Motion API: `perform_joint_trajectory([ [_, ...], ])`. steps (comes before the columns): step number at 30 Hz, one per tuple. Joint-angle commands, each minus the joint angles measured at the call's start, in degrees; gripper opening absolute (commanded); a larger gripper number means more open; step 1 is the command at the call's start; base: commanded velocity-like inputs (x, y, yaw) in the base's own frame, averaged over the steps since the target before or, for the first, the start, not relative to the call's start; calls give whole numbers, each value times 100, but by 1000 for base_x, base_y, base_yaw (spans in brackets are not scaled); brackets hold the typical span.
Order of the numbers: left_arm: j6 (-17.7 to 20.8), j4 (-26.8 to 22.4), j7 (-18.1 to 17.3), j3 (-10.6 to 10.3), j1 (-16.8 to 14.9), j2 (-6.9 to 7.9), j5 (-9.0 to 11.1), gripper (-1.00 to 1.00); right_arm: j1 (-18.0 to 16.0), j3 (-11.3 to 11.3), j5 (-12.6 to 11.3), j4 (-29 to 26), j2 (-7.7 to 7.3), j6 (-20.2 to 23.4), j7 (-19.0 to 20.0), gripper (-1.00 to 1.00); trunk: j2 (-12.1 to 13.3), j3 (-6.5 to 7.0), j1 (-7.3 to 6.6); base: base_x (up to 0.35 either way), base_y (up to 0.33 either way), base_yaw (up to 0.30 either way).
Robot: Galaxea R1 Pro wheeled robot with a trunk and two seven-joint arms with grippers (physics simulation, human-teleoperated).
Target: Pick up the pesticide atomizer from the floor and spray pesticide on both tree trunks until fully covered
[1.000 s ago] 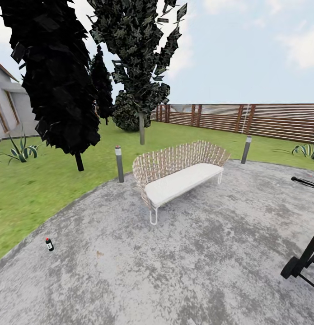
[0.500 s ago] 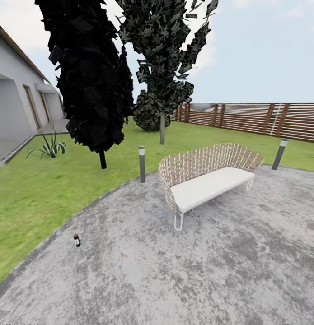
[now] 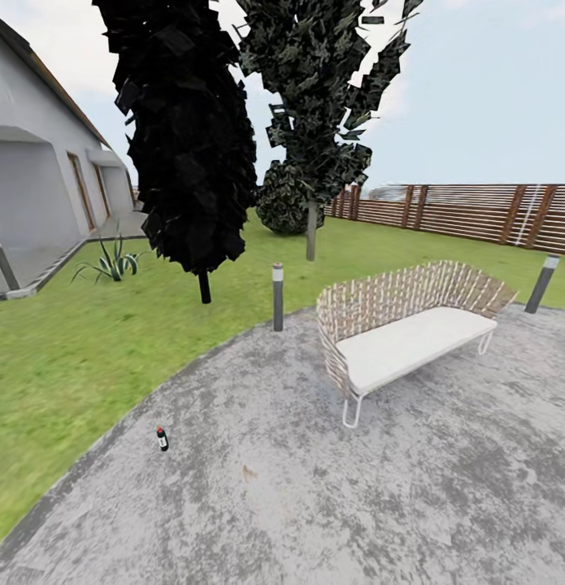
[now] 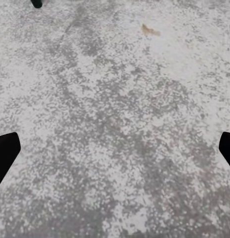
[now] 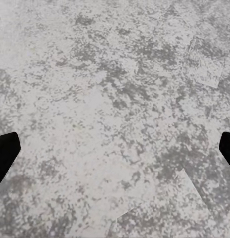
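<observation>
Small black pesticide atomizer w/ red cap (image 3: 162, 439) upright lower left on grey speckled concrete floor (image 3: 331, 504), left pincer (image 4: 115, 148) & right pincer (image 5: 115, 148) both spread apart, nothing between.

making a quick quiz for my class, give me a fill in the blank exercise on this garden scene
1. The pesticide atomizer stands upright on the grey ____ paving.
2. The atomizer's cap is ____.
3. The woven bench has a ____ seat cushion.
4. The fence behind the lawn is made of brown horizontal ____.

Missing words: concrete; red; white; slats
</observation>
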Motion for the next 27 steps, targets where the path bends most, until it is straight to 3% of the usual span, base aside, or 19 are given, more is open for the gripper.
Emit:
perform_joint_trajectory([
  [1, 4, 0, 0, 0, -5, 0, 1, 100, 0, 0, 0, 1, 0, 2, 5, 100, 0, 0, 0, 244, 252, 0],
  [27, -3, 0, 0, 0, -8, 0, 17, 100, 0, 0, -1, 2, 0, 4, 6, 100, 0, 0, 0, 238, 266, 0],
])
